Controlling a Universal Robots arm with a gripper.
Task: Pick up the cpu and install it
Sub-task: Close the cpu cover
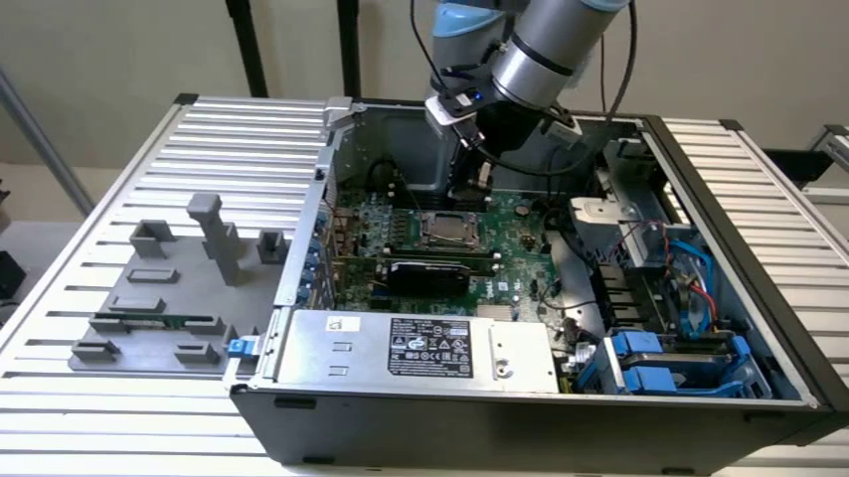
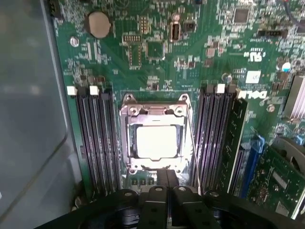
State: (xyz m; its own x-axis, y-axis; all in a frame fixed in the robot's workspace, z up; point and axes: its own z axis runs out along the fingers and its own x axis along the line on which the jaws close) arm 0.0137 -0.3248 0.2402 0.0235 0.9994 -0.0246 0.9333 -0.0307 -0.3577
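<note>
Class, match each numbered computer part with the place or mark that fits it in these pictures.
1. silvery square cpu
2. long thin green memory stick
3. grey metal power supply box
4. blue plastic drive brackets

a. corner of the case, exterior view's right
b. on the grey tray outside the case
c. in the metal socket frame on the motherboard
d. bears a black label

Pairs: 1-c, 2-b, 3-d, 4-a
</note>
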